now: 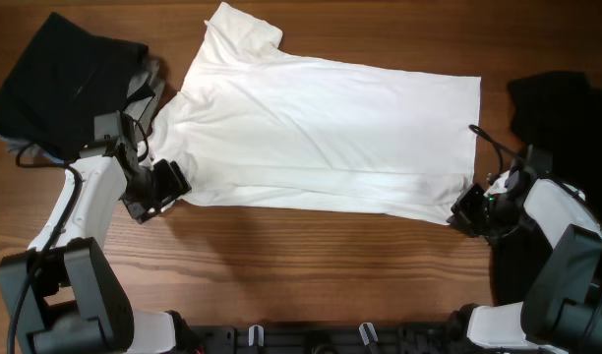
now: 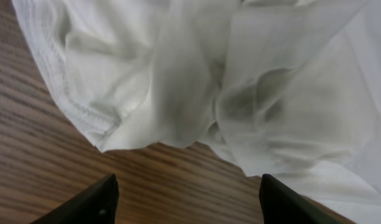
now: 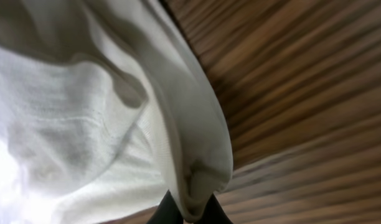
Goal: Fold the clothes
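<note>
White T-shirt spread flat across the middle of the worktop, neck end toward the left edge. Left claw at the shirt's near left corner, jaws apart with nothing between them and the cloth just ahead of the tips; right claw closed, pinching the near right hem corner. Worktop is brown wood grain, with a black garment at its far left corner and a second black garment along its right edge.
</note>
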{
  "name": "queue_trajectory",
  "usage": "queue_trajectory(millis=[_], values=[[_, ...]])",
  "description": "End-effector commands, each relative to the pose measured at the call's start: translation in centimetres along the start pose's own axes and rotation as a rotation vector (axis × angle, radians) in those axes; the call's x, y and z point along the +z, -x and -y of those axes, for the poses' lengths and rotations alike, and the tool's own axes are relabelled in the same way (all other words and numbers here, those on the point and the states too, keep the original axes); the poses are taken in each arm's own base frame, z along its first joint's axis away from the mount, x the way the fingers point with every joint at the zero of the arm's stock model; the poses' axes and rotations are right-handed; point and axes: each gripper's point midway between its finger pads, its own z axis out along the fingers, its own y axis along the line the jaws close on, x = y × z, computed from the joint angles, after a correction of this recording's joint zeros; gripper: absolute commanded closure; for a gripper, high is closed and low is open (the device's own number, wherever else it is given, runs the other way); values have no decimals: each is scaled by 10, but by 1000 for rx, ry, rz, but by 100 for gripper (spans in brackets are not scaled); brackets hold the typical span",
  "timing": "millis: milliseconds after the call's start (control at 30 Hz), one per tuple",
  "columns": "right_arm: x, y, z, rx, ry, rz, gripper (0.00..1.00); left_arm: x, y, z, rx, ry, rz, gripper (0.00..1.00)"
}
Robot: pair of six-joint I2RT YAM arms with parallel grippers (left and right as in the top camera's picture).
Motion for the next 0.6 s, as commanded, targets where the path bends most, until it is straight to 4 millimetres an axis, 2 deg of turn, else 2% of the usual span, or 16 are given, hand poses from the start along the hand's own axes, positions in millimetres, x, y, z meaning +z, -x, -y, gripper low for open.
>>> queue_trajectory(millis=[0,133,367,500,567], values=[[-11,24,17,83,-69,66,96,-2,-5,-4,-6,5,-17,25],[-15,33,30,168,-83,98,96,3,-8,-13,-9,47,-15,25],[-21,42,44,229,-69,123,96,12,-8,-32,-7,135,10,34],[-21,42,44,224,-68,125,96,21,-8,-34,-6,130,25,61],[-21,42,44,224,-67,125,96,25,-10,-35,-6,130,25,66]])
